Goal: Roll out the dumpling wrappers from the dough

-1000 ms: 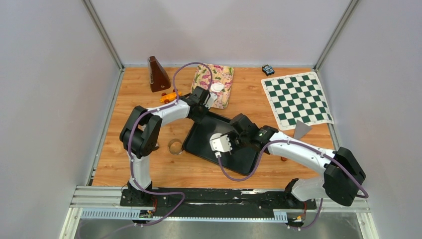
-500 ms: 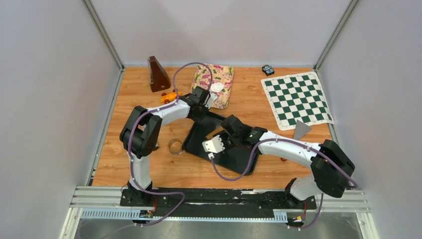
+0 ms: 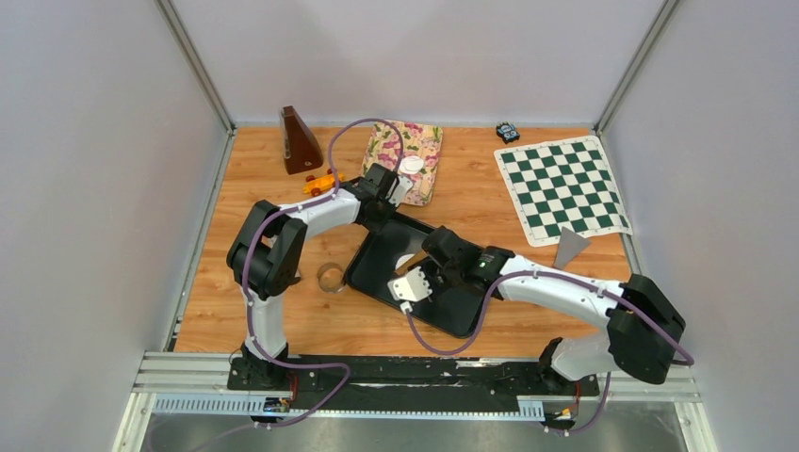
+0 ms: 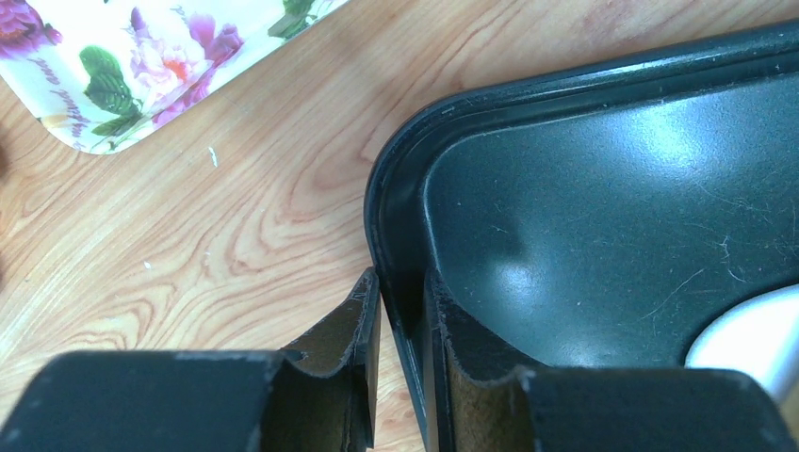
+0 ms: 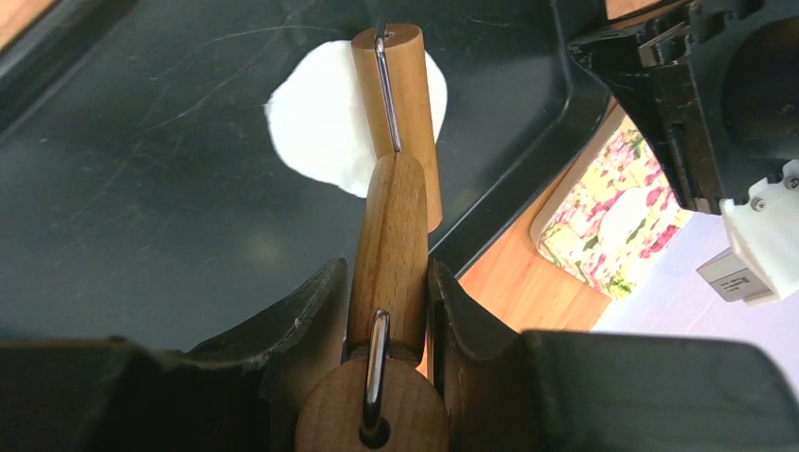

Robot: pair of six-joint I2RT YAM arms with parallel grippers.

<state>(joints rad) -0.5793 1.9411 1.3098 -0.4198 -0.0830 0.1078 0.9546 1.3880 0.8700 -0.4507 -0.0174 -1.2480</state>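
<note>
A black tray (image 3: pixel 372 264) lies mid-table. On it is a flat, roughly round white piece of dough (image 5: pixel 316 122), also seen from above (image 3: pixel 411 261). My right gripper (image 5: pixel 388 273) is shut on the wooden handle of a rolling pin (image 5: pixel 391 226), whose roller (image 5: pixel 400 94) rests across the dough. My left gripper (image 4: pixel 400 292) is shut on the tray's rim (image 4: pixel 391 188) at its far-left corner, one finger inside and one outside. A pale round dumpling wrapper (image 5: pixel 624 218) lies on the floral tray (image 5: pixel 603 226).
A metal ring cutter (image 3: pixel 331 277) stands left of the black tray. A brown metronome (image 3: pixel 300 141) and an orange toy (image 3: pixel 320 183) are at the back left. A chessboard mat (image 3: pixel 562 188), a grey scraper (image 3: pixel 569 247) and a small dark gadget (image 3: pixel 508 131) are at the right.
My right gripper moved the rolling pin only slightly over the tray. The left gripper has kept its hold on the rim.
</note>
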